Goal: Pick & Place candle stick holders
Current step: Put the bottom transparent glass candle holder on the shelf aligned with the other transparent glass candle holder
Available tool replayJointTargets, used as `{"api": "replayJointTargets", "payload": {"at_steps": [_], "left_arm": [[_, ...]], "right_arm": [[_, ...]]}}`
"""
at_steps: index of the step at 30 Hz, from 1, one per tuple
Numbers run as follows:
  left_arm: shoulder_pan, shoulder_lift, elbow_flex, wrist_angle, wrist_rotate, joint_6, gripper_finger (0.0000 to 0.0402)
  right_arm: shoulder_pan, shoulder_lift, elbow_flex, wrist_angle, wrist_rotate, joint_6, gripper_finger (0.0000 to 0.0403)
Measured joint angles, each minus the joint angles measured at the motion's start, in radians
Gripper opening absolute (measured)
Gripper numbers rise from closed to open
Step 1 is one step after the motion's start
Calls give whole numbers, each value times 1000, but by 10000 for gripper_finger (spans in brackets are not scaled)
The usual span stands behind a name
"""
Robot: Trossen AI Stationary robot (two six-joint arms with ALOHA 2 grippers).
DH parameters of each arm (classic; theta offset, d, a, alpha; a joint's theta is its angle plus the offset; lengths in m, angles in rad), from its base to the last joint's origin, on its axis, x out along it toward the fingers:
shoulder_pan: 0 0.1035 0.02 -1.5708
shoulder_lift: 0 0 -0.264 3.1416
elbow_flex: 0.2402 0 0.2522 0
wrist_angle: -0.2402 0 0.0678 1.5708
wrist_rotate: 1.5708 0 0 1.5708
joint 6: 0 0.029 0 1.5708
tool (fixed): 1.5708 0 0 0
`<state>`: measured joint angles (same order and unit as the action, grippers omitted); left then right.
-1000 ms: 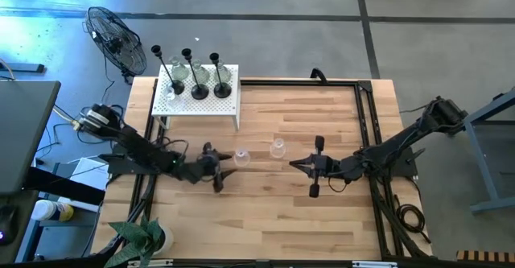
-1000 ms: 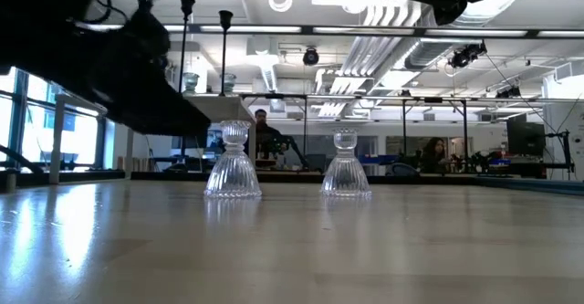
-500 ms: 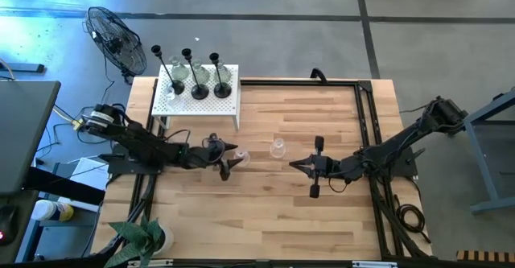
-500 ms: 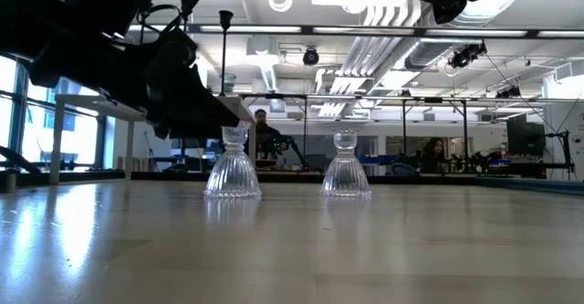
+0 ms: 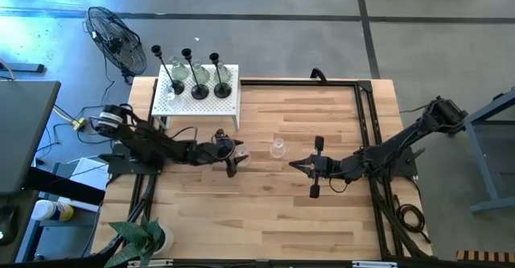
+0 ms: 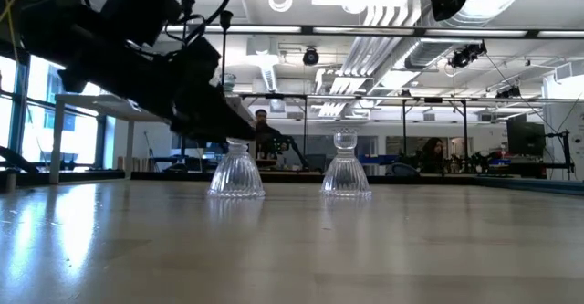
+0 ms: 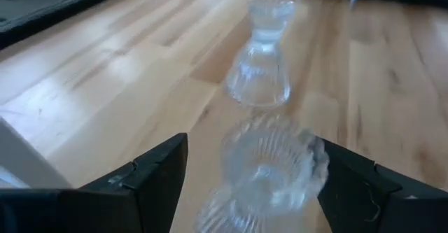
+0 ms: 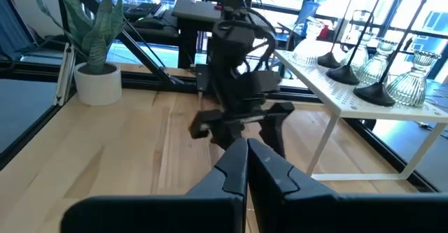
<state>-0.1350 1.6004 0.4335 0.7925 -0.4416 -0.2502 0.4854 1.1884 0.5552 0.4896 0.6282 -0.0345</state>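
Wooden table (image 5: pixel 322 220), left gripper (image 7: pixel 246 164) jaws wide around glass holder (image 7: pixel 269 166)

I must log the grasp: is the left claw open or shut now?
Open. The left claw has its fingers spread on both sides of the nearer glass holder, not yet pressing it.

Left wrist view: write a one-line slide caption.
Open left tool straddles a glass candle holder; a second one stands beyond.

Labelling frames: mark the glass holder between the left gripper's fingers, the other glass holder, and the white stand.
Near glass holder (image 7: pixel 269 164), left wrist view, ribbed cup.
Far glass holder (image 7: pixel 259 79), left wrist view, flared base.
White stand (image 5: pixel 227 106), high view, laden perforated top.
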Motion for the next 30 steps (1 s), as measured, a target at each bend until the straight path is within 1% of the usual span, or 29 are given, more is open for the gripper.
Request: {"api": "replayJointTargets", "payload": {"at_steps": [5,7,10,16,20,24,27,30], "left_arm": [[4,15,21,19,33,18,275],[4,15,21,20,35,21,269],[4,15,20,8,35,21,243],[4,13,20,11,35,36,167],[4,7,20,9,35,36,164],[4,-56,20,-13,35,37,164],[4,-159,20,-93,40,37,170],[-11,-296,20,-205,32,36,168]], "right_arm": [[0,0,0,0,-8,-11,1],[0,0,0,1,-8,-11,2],[0,0,0,2,-8,-15,1],[0,0,0,2,-8,-15,1],[0,0,0,2,-8,-15,2],[0,0,0,2,-8,-15,1],[0,0,0,2,-8,-15,2],[0,0,0,2,-10,-17,1]]}}
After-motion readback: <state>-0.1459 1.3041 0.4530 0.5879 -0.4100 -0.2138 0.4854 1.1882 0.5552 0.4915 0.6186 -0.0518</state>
